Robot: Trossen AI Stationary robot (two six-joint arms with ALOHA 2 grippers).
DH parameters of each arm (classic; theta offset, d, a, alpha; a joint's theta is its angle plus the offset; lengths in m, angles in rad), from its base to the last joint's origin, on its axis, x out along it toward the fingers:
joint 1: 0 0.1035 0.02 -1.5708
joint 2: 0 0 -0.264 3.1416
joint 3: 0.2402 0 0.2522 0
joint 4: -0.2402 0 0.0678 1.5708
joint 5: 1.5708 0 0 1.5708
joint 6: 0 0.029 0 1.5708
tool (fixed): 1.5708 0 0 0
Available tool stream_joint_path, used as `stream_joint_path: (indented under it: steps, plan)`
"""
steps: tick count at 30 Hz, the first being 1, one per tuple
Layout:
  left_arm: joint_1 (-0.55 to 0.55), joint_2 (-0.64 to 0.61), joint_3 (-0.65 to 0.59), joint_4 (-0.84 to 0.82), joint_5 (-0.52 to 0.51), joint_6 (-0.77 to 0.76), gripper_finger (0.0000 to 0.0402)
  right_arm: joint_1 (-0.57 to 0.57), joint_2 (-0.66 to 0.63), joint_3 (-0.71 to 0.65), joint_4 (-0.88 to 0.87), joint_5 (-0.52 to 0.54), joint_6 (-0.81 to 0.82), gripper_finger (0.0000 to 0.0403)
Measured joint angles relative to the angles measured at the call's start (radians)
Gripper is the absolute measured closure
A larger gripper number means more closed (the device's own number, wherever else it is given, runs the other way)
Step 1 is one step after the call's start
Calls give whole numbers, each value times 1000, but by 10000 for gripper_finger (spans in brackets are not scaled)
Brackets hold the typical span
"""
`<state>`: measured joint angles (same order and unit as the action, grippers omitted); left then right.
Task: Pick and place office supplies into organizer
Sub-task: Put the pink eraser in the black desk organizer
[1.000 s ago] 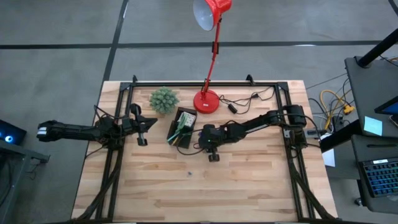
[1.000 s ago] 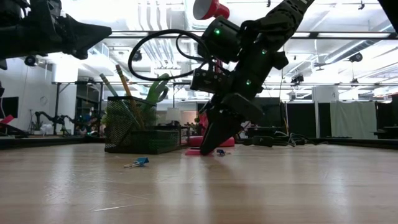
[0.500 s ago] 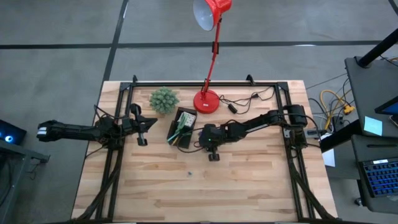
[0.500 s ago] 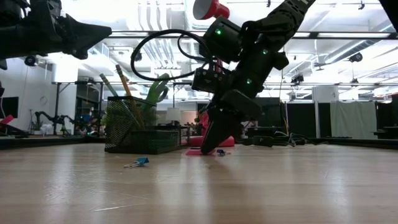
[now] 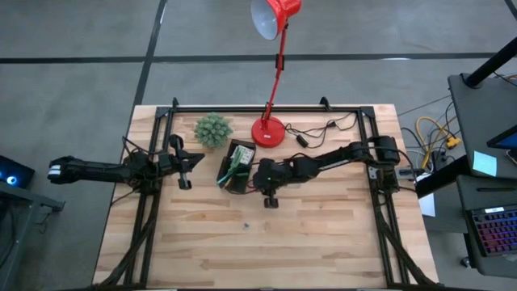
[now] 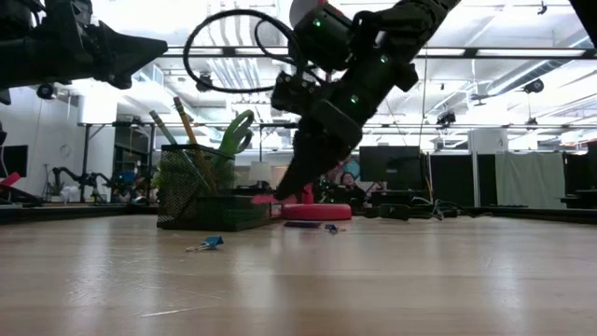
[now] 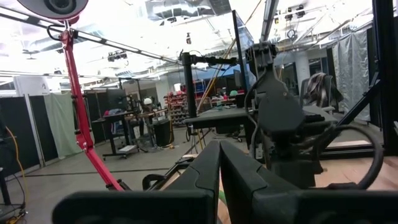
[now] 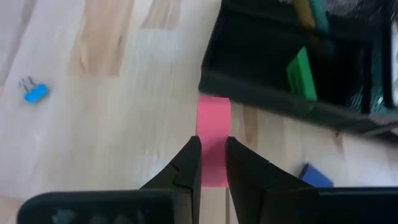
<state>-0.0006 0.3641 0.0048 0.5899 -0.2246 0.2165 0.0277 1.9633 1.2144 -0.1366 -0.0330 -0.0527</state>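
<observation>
My right gripper [image 8: 213,158] is shut on the pink sticky-note pad [image 8: 213,124] and hovers just beside the black mesh organizer [image 5: 237,166] [image 6: 210,191], on its right side. A yellow pencil [image 6: 184,117] and green-handled scissors [image 6: 238,131] stand in the organizer, and a green piece [image 8: 300,74] lies in a tray of it. A purple piece [image 8: 309,174] and a blue binder clip [image 8: 36,93] [image 6: 207,245] lie flat on the table. My left gripper [image 7: 219,162] is shut, holds nothing and waits above the table's left side [image 5: 196,159]. My right gripper pinches the pink pad's near end [image 8: 213,163] between its two fingers. The fingers [image 6: 297,177] slant down from the table's right. The pad is lifted clear of the table, and its free end [image 8: 213,102] reaches the organizer's wall; whether it touches there, I cannot tell.
The red lamp's round base [image 5: 267,132] stands behind the organizer, with its cord [image 5: 311,129] running toward the right. The spiky green plant [image 5: 212,129] sits at the far left. The wooden table's near half [image 5: 266,250] holds only the small binder clip [image 5: 246,225].
My right gripper has risen from the table and moved left toward the organizer, staying shut on the pink pad. The pad, which lay on the wood, is now lifted clear. The purple piece has stayed on the table.
</observation>
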Motion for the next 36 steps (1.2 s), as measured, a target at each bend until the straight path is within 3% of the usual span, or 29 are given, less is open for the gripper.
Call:
stream_joint_path:
  steps: [16, 21, 36]
  plan:
    - [0, 0, 0, 0, 0, 0, 402, -28, -1, 73, 96, 12, -25, 349]
    - [0, 0, 0, 0, 0, 0, 402, -53, -1, 73, 101, 70, 19, 349]
    - [0, 0, 0, 0, 0, 0, 402, -66, 3, 72, 148, 88, 158, 349]
